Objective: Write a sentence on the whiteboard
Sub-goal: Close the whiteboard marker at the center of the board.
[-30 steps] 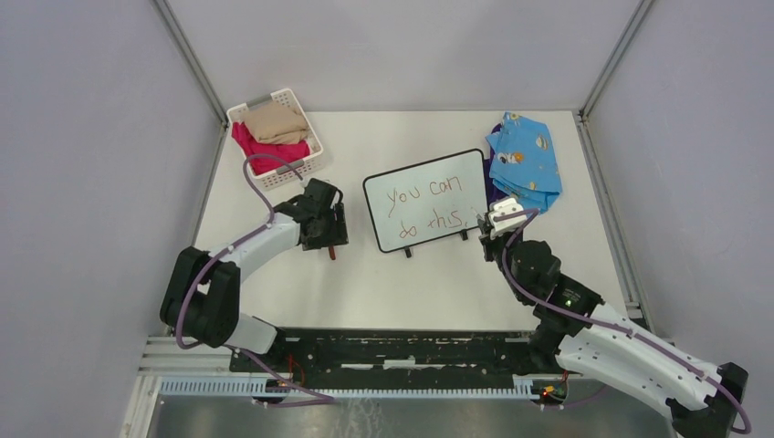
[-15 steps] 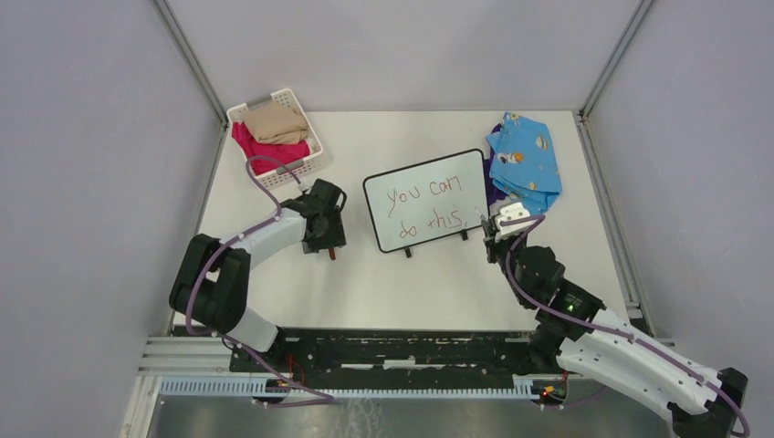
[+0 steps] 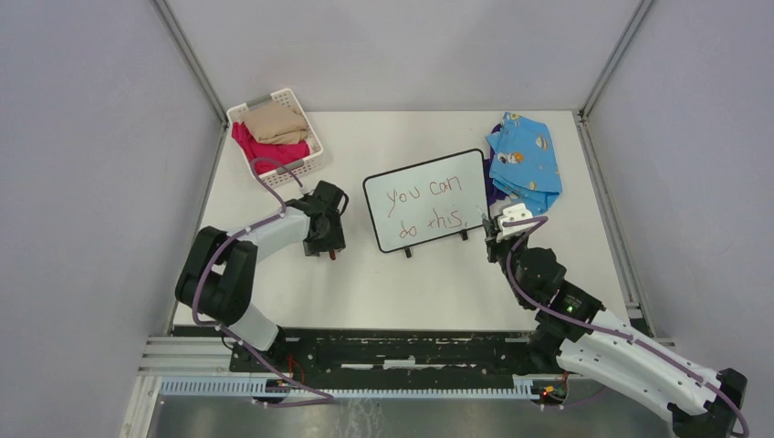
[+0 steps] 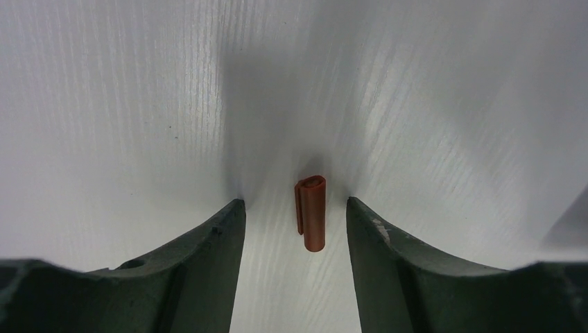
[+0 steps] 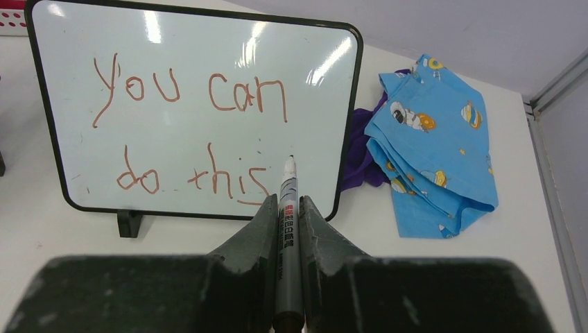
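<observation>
Honestly, right claw (image 5: 288,208) clamped on marker (image 5: 288,184) could've smeared the whiteboard (image 5: 312,104); left claw (image 4: 295,202), jaws apart, might've flicked the cap (image 4: 312,215).

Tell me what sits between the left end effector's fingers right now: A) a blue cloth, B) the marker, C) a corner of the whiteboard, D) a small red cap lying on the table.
D: the left wrist view shows the red cap lying on the white table between the open fingers of the left end effector, touching neither.
</observation>
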